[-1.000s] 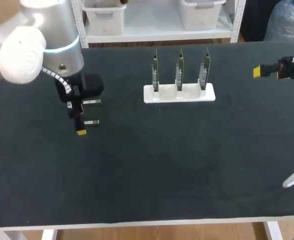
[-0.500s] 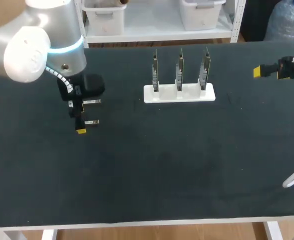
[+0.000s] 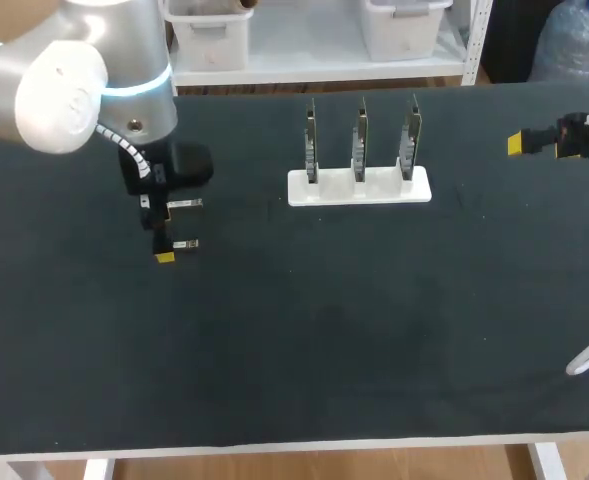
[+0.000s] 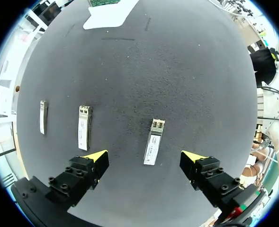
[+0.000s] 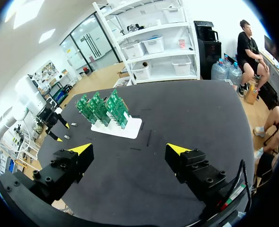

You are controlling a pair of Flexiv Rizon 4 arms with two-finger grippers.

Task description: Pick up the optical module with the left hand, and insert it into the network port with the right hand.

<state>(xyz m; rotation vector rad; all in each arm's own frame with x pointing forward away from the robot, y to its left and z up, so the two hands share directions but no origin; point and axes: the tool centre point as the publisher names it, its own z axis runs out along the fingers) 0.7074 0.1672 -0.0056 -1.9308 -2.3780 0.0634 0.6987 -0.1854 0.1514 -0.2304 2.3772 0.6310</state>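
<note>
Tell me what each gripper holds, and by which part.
Nothing. Left gripper hangs open over a loose module; right gripper is open, empty.

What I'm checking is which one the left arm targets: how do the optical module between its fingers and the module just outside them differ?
The centred module lies in the gap of the open left gripper; the outside module lies ahead of one finger, beyond that gap. The centred module slants slightly; the outside module lies straighter. Both are silver, flat on the table, and untouched.
</note>
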